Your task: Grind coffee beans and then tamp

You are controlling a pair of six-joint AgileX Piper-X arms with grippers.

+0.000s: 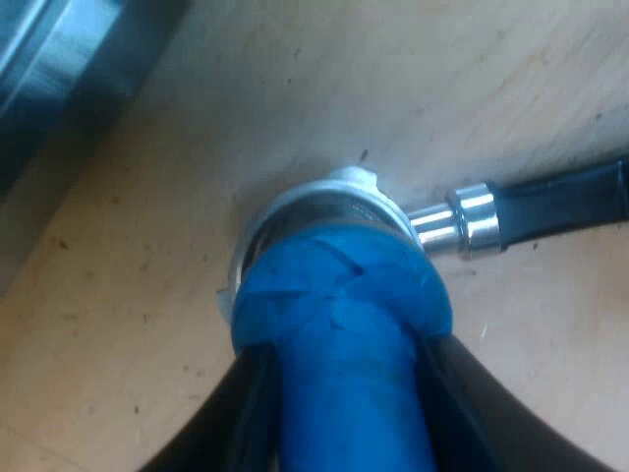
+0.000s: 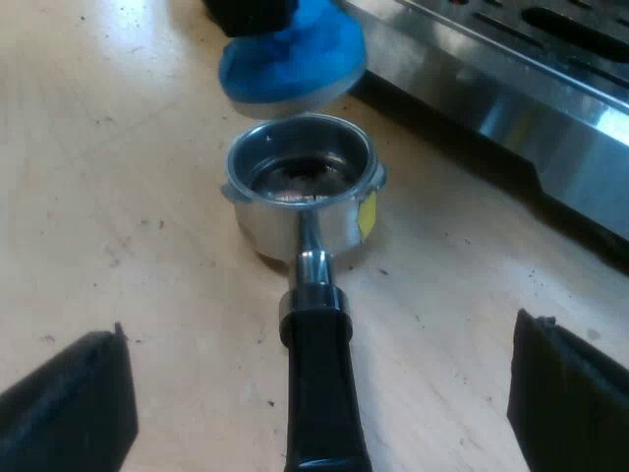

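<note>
metal holder [image 2: 300, 211] upright on the tabletop [image 2: 128, 197], near the espresso machine [image 2: 550, 118]; blue tamper [image 2: 290, 59] just above it, clamped in left end effector [image 1: 344, 403]; right end effector [image 2: 319, 393] apart, astride the handle [image 2: 322, 433]; risk: off-centre descent could strike the rim, tipping the unheld holder.

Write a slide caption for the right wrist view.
Blue tamper poised just above the metal holder, which rests on the wooden table beside the espresso machine.
</note>
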